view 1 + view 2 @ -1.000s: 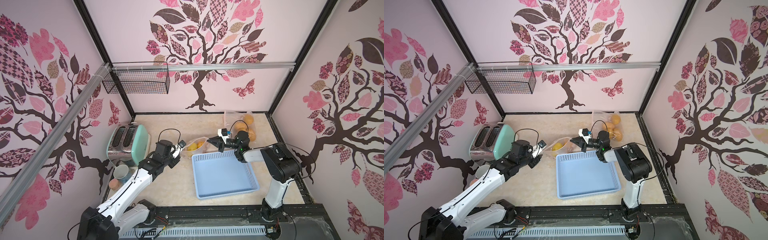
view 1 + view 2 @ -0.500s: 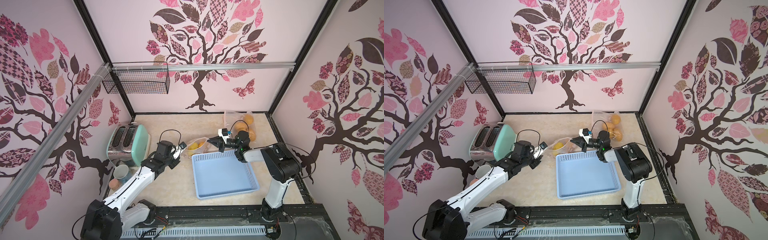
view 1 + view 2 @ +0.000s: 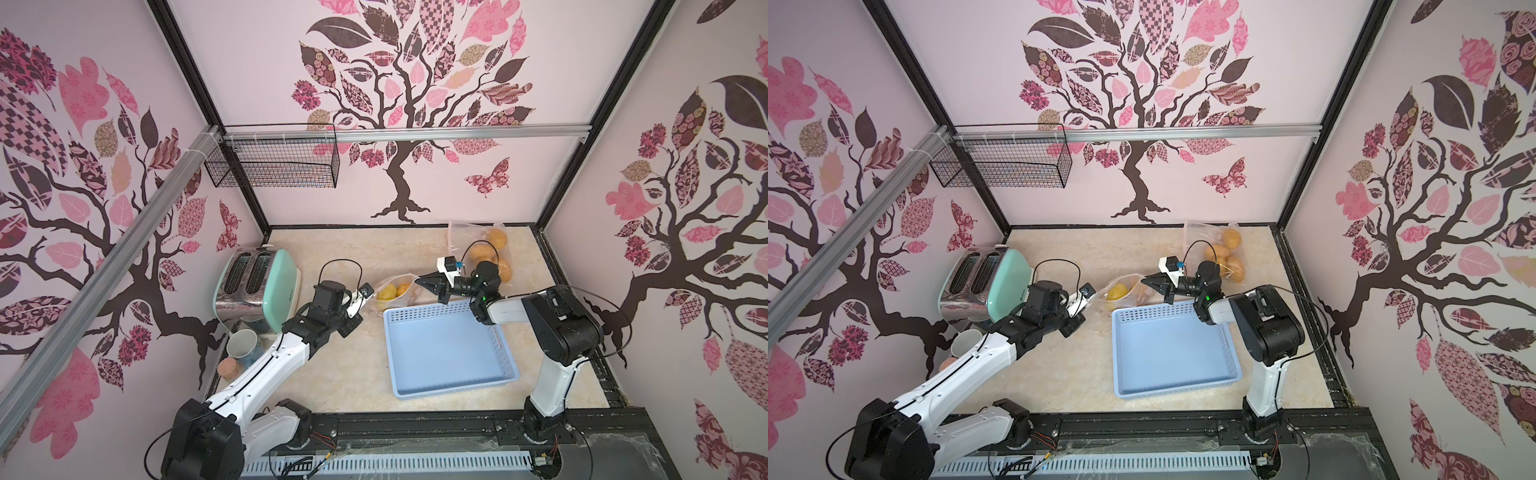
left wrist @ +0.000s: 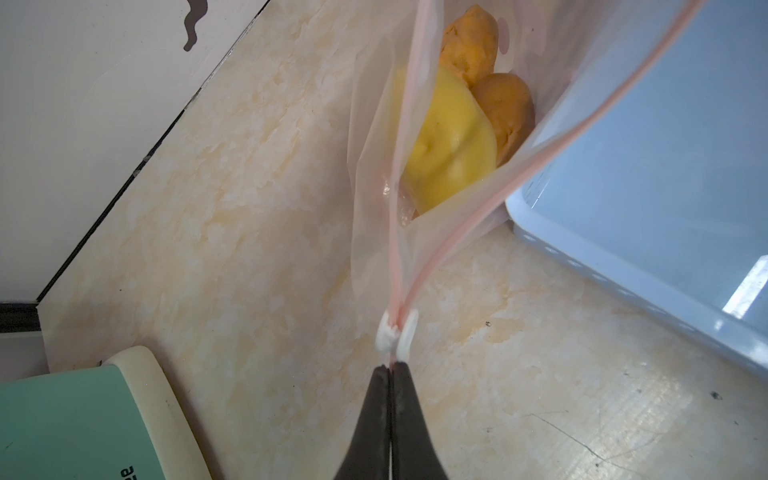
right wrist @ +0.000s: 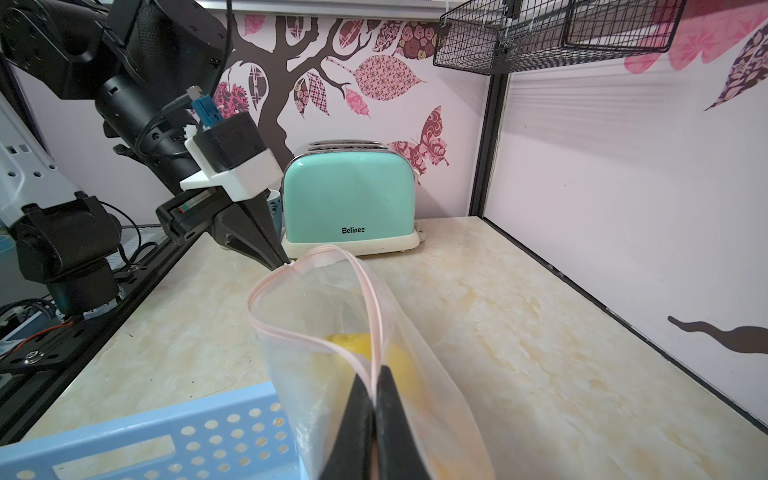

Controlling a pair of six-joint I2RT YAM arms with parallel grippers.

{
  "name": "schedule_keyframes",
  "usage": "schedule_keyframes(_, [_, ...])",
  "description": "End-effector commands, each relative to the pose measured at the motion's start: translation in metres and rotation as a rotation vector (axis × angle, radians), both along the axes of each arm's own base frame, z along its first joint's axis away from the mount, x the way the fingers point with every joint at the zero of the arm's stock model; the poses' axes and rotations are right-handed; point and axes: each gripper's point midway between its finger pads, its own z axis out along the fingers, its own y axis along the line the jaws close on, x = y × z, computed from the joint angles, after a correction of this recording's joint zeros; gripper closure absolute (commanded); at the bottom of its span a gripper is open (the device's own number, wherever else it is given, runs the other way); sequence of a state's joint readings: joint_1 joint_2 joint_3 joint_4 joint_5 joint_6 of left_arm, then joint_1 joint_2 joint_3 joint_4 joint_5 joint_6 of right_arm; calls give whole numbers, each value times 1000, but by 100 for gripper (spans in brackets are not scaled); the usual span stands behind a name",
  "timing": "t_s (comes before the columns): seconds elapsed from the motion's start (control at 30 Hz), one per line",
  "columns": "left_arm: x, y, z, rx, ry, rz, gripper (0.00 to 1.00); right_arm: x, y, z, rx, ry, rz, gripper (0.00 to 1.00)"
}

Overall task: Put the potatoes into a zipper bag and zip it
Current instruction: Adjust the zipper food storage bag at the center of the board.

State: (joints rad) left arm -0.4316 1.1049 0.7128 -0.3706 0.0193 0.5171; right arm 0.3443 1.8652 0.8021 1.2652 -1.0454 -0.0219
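The zipper bag (image 4: 374, 216) hangs between both grippers over the desk (image 3: 353, 374), touching the far wall of the blue basket (image 3: 430, 311). The left gripper (image 4: 391, 368) is clenched on the bag's end, just behind the white slider (image 4: 397, 334). The right gripper (image 5: 375, 376) pinches the pink zipper strip at the opposite end. The mouth gapes open. Inside lie the potatoes (image 4: 449, 141): one smooth and yellow, two wrinkled and orange. The toaster (image 3: 266, 286) stands near the left arm, with open desk between that arm and the basket.
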Motion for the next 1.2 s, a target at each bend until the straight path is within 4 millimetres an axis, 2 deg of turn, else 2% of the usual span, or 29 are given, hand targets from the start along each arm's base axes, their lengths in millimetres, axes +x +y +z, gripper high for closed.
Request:
schedule_keyframes(0.0, [0,3,7,-16,-40,16,100,-2,-1,-4,4,0,14,100])
schedule_keyframes(0.13, [-4,4,7,-31,-46,17,99,-2,-1,-3,6,-3,18,100])
schedule_keyframes(0.23, [-2,5,6,-28,-43,25,55,-3,-1,-4,5,-1,20,100])
schedule_keyframes(0.27, [-2,4,4,-23,-40,24,47,-3,-1,-4,5,0,21,100])
schedule_keyframes(0.33, [0,4,-2,-13,-27,19,42,-4,-1,-4,4,2,24,100])
schedule_keyframes(0.5, [5,0,-8,-8,4,-8,44,-5,-1,-3,5,-2,30,100])
schedule_keyframes(0.63, [12,2,-6,-91,40,-2,56,-6,-1,-4,3,3,36,100])
schedule_keyframes(0.8, [7,-5,-5,-123,58,-54,75,-6,-1,-6,2,6,35,100])
schedule_keyframes(1.1, [2,-12,4,-165,21,-98,76,-7,-1,-6,2,7,41,100])
schedule_keyframes(1.17, [2,-11,5,-162,19,-94,81,-8,-1,-5,2,7,44,100])
